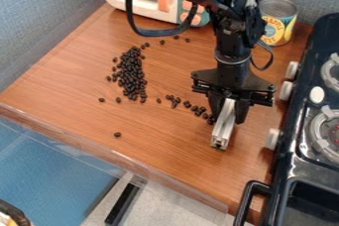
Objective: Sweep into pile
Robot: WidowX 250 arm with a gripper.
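The black gripper point(228, 113) hangs over the right part of the wooden counter, shut on a pale grey bar-like sweeping tool point(224, 126), which points toward the front edge. Dark beans form a long pile point(131, 74) left of centre. A thin line of beans point(197, 109) runs from near the middle to the left side of the gripper. A few single beans lie apart, one of them a lone bean point(117, 135) nearer the front edge.
A toy microwave point(175, 12) stands at the back, and a tin can point(278, 21) at the back right. The toy stove point(305, 136) with its knobs and black handle borders the right side. A clear strip point(112, 155) runs along the counter's front edge.
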